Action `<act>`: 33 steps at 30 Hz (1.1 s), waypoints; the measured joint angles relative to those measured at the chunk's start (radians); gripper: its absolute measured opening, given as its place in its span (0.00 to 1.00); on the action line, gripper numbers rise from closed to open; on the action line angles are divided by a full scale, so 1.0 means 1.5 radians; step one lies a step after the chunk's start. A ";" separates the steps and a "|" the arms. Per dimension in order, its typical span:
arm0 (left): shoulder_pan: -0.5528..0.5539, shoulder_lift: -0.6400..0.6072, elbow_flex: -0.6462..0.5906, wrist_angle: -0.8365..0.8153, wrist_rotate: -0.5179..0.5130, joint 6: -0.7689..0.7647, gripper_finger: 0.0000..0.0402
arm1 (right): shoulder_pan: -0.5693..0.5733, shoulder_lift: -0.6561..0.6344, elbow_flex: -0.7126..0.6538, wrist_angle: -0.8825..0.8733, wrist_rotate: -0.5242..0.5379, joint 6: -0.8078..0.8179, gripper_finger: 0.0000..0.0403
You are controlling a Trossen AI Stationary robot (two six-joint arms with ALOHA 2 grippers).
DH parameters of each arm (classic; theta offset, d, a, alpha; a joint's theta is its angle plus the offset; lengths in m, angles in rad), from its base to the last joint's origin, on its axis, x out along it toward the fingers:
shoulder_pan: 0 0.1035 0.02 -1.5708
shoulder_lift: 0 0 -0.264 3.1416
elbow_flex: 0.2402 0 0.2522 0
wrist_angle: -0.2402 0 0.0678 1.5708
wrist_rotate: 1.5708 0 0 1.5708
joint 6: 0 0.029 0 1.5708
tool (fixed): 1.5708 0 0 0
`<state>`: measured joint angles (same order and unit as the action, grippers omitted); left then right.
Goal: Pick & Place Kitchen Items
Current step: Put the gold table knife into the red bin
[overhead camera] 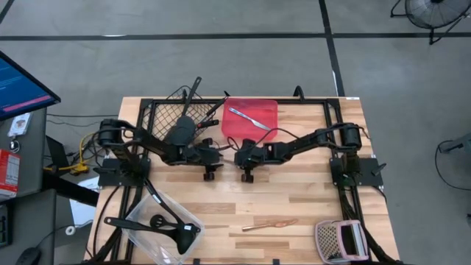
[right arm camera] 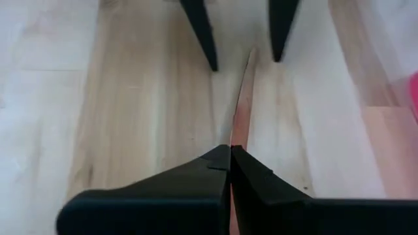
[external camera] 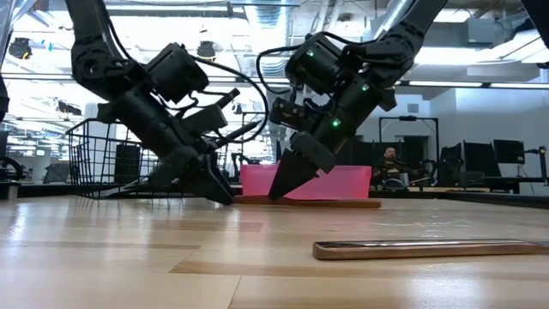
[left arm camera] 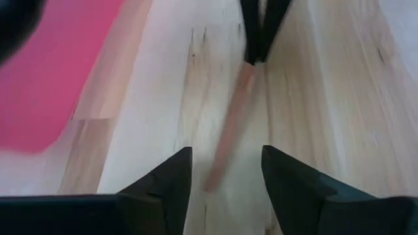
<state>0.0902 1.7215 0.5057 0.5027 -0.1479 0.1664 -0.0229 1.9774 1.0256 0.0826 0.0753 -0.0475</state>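
Note:
A slim copper stick (left arm camera: 232,124) lies between my two grippers at the table's middle. My right gripper (right arm camera: 230,156) is shut on one end of it. My left gripper (left arm camera: 225,170) is open, one finger on either side of the stick's other end (right arm camera: 248,62), with a gap on each side. In the high view the two grippers (overhead camera: 219,157) (overhead camera: 240,157) meet tip to tip just in front of the red tray (overhead camera: 268,132). A silver utensil (overhead camera: 246,118) rests in the tray. A second copper stick (overhead camera: 269,224) lies flat near the front edge. My right gripper pinches the stick's end (right arm camera: 238,130) between its two shut fingers. They slant down from the table's right side and lie along the stick, which runs straight on from the fingertips (left arm camera: 258,39) toward my left gripper. Whether the stick's free end touches the table, I cannot tell.
The black wire basket (overhead camera: 158,114) at the far left holds black utensils. A clear tub (overhead camera: 147,234) with more black utensils stands at the front left. A pinkish mesh item (overhead camera: 338,240) sits at the front right. Bare wood lies between the grippers and the front edge.

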 joint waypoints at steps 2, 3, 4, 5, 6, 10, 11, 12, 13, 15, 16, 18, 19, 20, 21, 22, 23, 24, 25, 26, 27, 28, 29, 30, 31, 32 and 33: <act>0.000 0.008 0.001 0.010 -0.008 0.001 0.44 | 0.003 0.000 0.000 0.000 -0.002 0.000 0.00; 0.000 0.012 0.001 0.014 -0.009 0.001 0.45 | 0.005 0.000 0.000 0.000 -0.009 0.000 0.00; 0.000 0.016 0.002 0.019 -0.009 0.001 0.46 | 0.006 0.000 0.000 0.001 -0.016 0.000 0.00; 0.000 0.017 0.002 0.021 -0.009 0.001 0.47 | 0.007 0.000 0.000 0.001 -0.022 0.000 0.00; 0.000 0.017 0.002 0.021 -0.009 0.001 0.47 | 0.008 0.000 0.000 0.002 -0.028 0.001 0.00; 0.007 0.022 0.002 0.021 0.020 0.007 0.44 | 0.016 0.000 0.000 0.007 -0.031 0.005 0.00; 0.008 0.027 0.002 0.021 0.030 0.007 0.42 | 0.017 0.000 0.000 0.008 -0.031 0.005 0.00; 0.009 0.034 0.003 0.022 0.037 0.006 0.39 | 0.018 0.000 0.002 0.007 -0.031 0.005 0.00; 0.009 0.042 0.003 0.025 0.047 0.006 0.36 | 0.019 0.001 0.005 0.004 -0.031 0.008 0.00; 0.009 0.055 0.003 0.030 0.065 0.006 0.28 | 0.019 0.001 0.010 -0.001 -0.035 0.010 0.00; 0.009 0.060 0.003 0.030 0.075 0.006 0.24 | 0.019 0.001 0.011 -0.002 -0.039 0.010 0.00; 0.009 0.065 0.004 0.031 0.083 0.006 0.16 | 0.019 0.001 0.016 -0.003 -0.050 0.011 0.00; 0.009 0.065 0.004 0.031 0.086 0.007 0.11 | 0.019 0.002 0.018 -0.003 -0.050 0.011 0.00; 0.009 0.065 0.004 0.033 0.090 0.012 0.07 | 0.019 0.002 0.020 -0.006 -0.050 0.011 0.00; 0.009 0.065 0.003 0.036 0.094 0.015 0.04 | 0.019 0.002 0.022 -0.009 -0.050 0.011 0.00; 0.009 0.065 0.003 0.037 0.100 0.018 0.03 | 0.019 0.002 0.024 -0.012 -0.050 0.011 0.00; 0.009 0.065 0.003 0.037 0.102 0.018 0.03 | 0.019 0.002 0.025 -0.012 -0.050 0.011 0.00; 0.009 0.065 0.003 0.037 0.102 0.018 0.02 | 0.019 0.002 0.026 -0.013 -0.047 0.011 0.00; 0.009 0.065 0.003 0.037 0.102 0.017 0.02 | 0.019 0.002 0.028 -0.016 -0.038 0.011 0.00; 0.009 0.065 0.003 0.037 0.101 0.016 0.01 | 0.020 0.002 0.031 -0.023 -0.030 0.010 0.01; 0.009 0.065 0.003 0.037 0.101 0.015 0.01 | 0.020 0.001 0.035 -0.035 -0.023 0.009 0.02; 0.009 0.065 0.003 0.038 0.100 0.009 0.01 | 0.020 -0.005 0.039 -0.052 -0.020 0.002 0.03; 0.008 0.067 0.004 0.040 0.098 0.004 0.00 | 0.019 -0.011 0.044 -0.073 -0.020 -0.006 0.06; 0.008 0.067 0.004 0.041 0.098 -0.002 0.00 | 0.020 -0.015 0.050 -0.093 -0.017 -0.010 0.08; 0.008 0.067 0.004 0.041 0.098 -0.007 0.00 | 0.022 -0.020 0.056 -0.107 -0.008 -0.013 0.12; 0.008 0.067 0.004 0.041 0.097 -0.009 0.00 | 0.024 -0.029 0.058 -0.120 0.000 -0.013 0.15; 0.008 0.067 0.004 0.042 0.097 -0.009 0.00 | 0.027 -0.037 0.061 -0.134 0.011 -0.015 0.19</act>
<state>0.1024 1.8225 0.5121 0.5652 -0.0021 0.1528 0.0170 1.9216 1.1169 -0.1177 0.0912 -0.0693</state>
